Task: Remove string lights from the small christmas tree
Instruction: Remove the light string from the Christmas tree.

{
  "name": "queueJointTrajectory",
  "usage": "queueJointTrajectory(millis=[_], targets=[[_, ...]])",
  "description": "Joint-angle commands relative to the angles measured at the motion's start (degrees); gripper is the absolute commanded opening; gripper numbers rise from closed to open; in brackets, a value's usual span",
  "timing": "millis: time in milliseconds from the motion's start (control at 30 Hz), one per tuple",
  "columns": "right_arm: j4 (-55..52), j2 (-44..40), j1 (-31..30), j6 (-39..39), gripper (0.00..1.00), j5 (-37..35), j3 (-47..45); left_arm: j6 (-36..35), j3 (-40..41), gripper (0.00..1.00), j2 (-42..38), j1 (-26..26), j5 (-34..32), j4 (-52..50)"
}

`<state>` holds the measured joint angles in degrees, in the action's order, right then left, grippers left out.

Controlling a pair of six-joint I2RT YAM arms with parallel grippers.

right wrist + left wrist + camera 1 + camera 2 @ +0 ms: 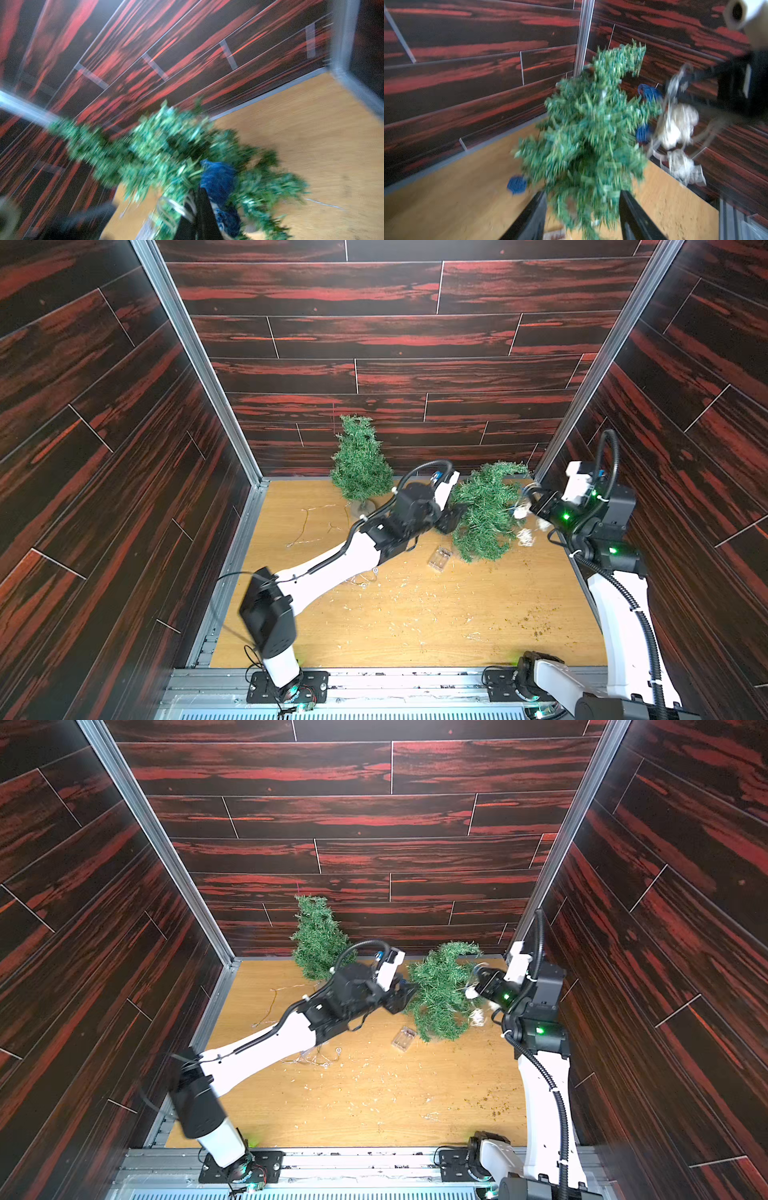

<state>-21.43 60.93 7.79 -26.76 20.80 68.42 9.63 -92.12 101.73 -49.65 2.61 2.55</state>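
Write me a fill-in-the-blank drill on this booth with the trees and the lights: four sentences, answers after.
1. The green trees in the booth number ___ in all.
2. The back tree stands ___, while the leaning tree sits between the fingers of the left gripper.
3. The right gripper is shut on a string of balls, some white and some ___.
4. The clear box lies flat on the wooden ___.
Answers: two; upright; blue; table.

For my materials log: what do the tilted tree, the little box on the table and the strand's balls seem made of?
Tilted tree: likely plastic, matte green flat needles. Box: clear glossy plastic, table shows through. Balls: seemingly woven fibre, blue and off-white, though blurred.
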Motion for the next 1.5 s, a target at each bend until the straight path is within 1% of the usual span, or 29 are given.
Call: queueJointTrajectory(millis=[0, 167, 233, 300, 433, 467, 600, 633, 700, 767, 833, 900, 1000, 1133, 1300, 1367, 1467], targets=[[-0.6, -2.3, 0.2, 5.3, 0.0, 7.3, -0.5, -2.1, -5.3, 0.59, 3.4, 0.1, 2.0, -1.6], [-5.2, -4.5, 0.2, 9.1, 0.0, 3.9, -1.9, -2.6, -12.2, 0.59, 8.6, 0.1, 3.4, -3.9], [-5.5, -6.2, 0.2, 10.3, 0.0, 4.1, -2.8, -3.1, -14.5, 0.58, 10.8, 0.1, 4.1, -5.7], [-4.6, -8.0, 0.4, 10.4, 0.0, 5.9, -4.0, -3.8, -16.4, 0.58, 12.7, 0.1, 4.0, -7.3], [-1.6, -9.8, 0.6, 9.2, 0.0, 13.2, -5.2, -4.3, -17.7, 0.56, 14.5, 0.1, 3.4, -8.3], [-2.2, -9.5, 0.6, 9.2, 0.0, 12.5, -4.9, -4.3, -17.6, 0.56, 14.5, 0.1, 3.3, -8.3], [-7.2, -8.0, 1.6, 10.0, 0.0, 0.0, -5.5, -4.2, -17.0, 0.53, 14.3, 0.2, 2.8, -8.3], [-7.3, -8.2, 2.4, 9.3, 0.0, -4.2, -6.9, -4.3, -16.9, 0.52, 14.2, 0.2, 2.3, -8.3], [-6.7, -9.2, 5.5, 6.3, 0.0, -9.9, -9.8, -4.8, -16.5, 0.51, 13.9, 0.3, 1.7, -8.6], [-5.3, -10.4, 11.7, 2.6, 0.0, -8.6, -12.6, -5.1, -16.4, 0.51, 13.8, 0.3, 1.4, -8.9], [-2.9, -10.7, 18.0, -0.8, 0.0, -2.5, -14.7, -5.3, -16.3, 0.51, 13.7, 0.5, 1.3, -9.3], [-1.6, -9.4, 20.5, -2.5, 0.0, 1.6, -14.7, -5.3, -16.1, 0.51, 13.5, 0.7, 1.1, -9.5], [-0.8, -6.4, 20.7, -3.4, 0.0, 2.7, -12.1, -5.3, -15.8, 0.51, 13.4, 0.9, 1.0, -9.6], [0.2, -2.2, 20.6, -5.0, 0.0, 2.2, -7.0, -5.1, -15.1, 0.5, 13.1, 0.9, 1.7, -9.5], [6.9, 5.2, 20.3, -11.7, 0.0, 5.5, -3.3, -4.6, -14.6, 0.49, 12.6, 0.9, 3.3, -9.3], [9.3, 8.2, 19.2, -13.9, 0.0, 5.1, -1.5, -4.4, -14.1, 0.48, 12.3, 0.9, 3.7, -9.0], [8.3, 13.3, 16.3, -13.9, 0.0, 1.4, 3.8, -4.0, -13.3, 0.48, 11.9, 0.9, 4.2, -8.5]])
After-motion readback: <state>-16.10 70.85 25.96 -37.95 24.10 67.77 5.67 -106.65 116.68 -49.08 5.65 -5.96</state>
